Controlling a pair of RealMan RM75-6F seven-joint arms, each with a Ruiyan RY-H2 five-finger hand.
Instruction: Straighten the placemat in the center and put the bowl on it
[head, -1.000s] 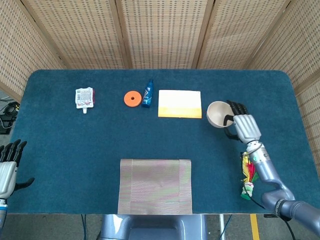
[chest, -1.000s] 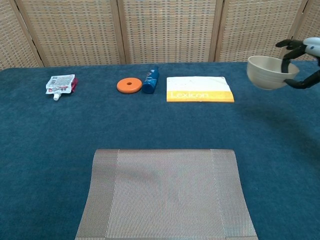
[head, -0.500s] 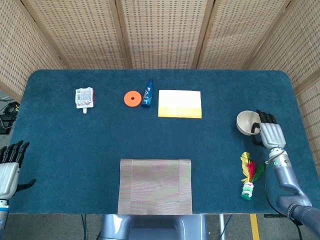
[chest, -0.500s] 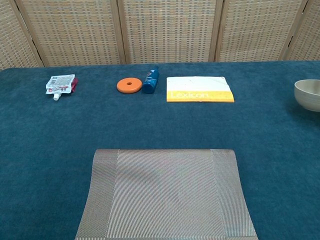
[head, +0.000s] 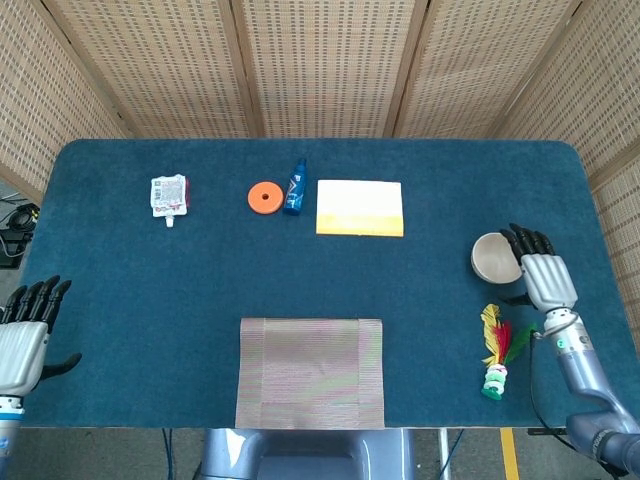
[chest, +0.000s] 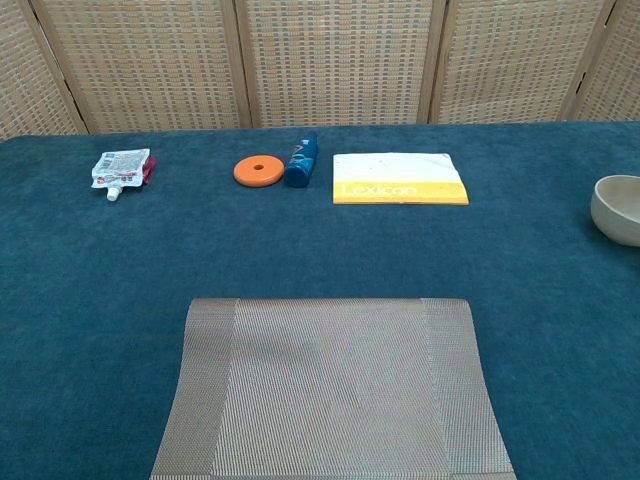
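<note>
The woven grey placemat (head: 311, 372) (chest: 330, 385) lies square at the table's front centre, reaching the front edge. At the far right, the beige bowl (head: 489, 257) (chest: 618, 208) sits upright on the blue cloth. My right hand (head: 545, 277) is just right of the bowl, fingers spread by its rim and thumb apart below it, gripping nothing; the chest view does not show this hand. Over the front left corner, my left hand (head: 25, 338) hangs open and empty.
Along the back lie a white-and-red pouch (head: 168, 195), an orange disc (head: 264, 197), a blue bottle (head: 295, 187) and a yellow-and-white book (head: 360, 208). A red, yellow and green feathered toy (head: 494, 353) lies in front of the bowl, beside my right forearm.
My right hand carried the bowl right and toward the front, lowered it onto the table, and its thumb came off the rim. My left hand moved slightly right.
</note>
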